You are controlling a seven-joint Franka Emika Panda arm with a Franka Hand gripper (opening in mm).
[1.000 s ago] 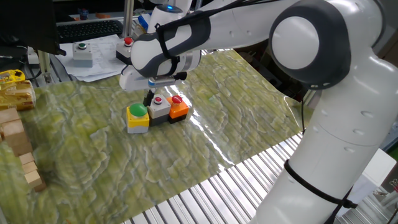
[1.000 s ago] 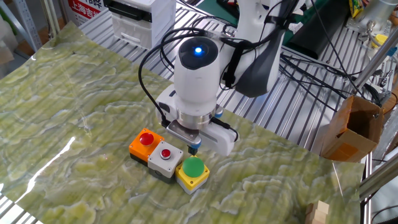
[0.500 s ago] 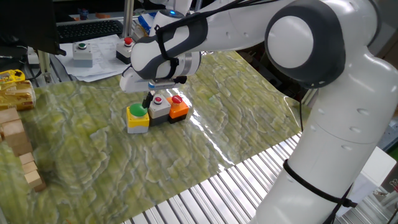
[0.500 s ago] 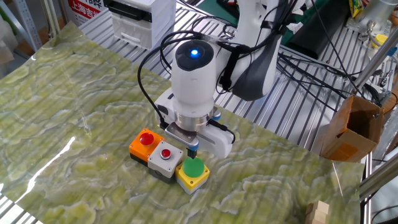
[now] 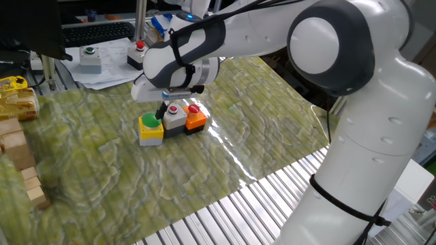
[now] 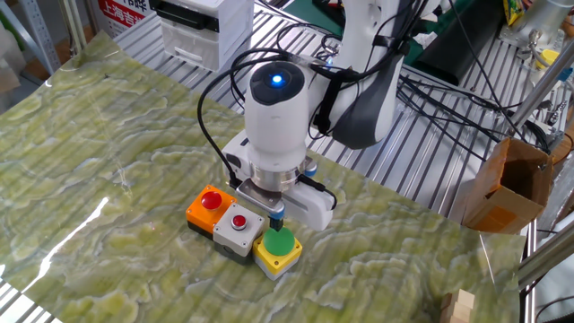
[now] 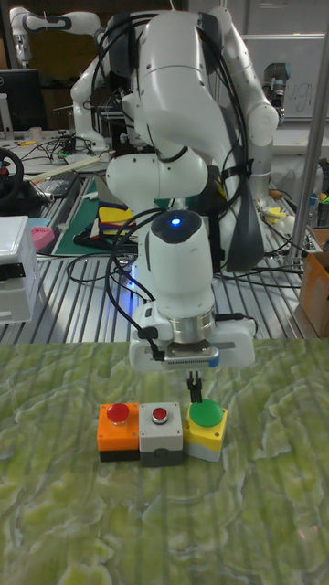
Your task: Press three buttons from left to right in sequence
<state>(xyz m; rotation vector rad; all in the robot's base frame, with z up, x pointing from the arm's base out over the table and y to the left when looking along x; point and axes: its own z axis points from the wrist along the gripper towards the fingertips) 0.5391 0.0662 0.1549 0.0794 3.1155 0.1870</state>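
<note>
The three buttons sit side by side in a row on the green mat. The yellow box with a green cap is at one end. The grey box with a small red cap is in the middle. The orange box with a red cap is at the other end. My gripper points straight down, fingers shut together, tips just over the back edge of the green cap. I cannot tell whether they touch it.
A separate grey box with a green button and a black box with a red button stand beyond the mat on papers. Wooden blocks line the left edge. A cardboard box and a white drawer unit stand off the mat.
The gripper has dropped a little, its tips still by the green cap. The buttons have not moved.
</note>
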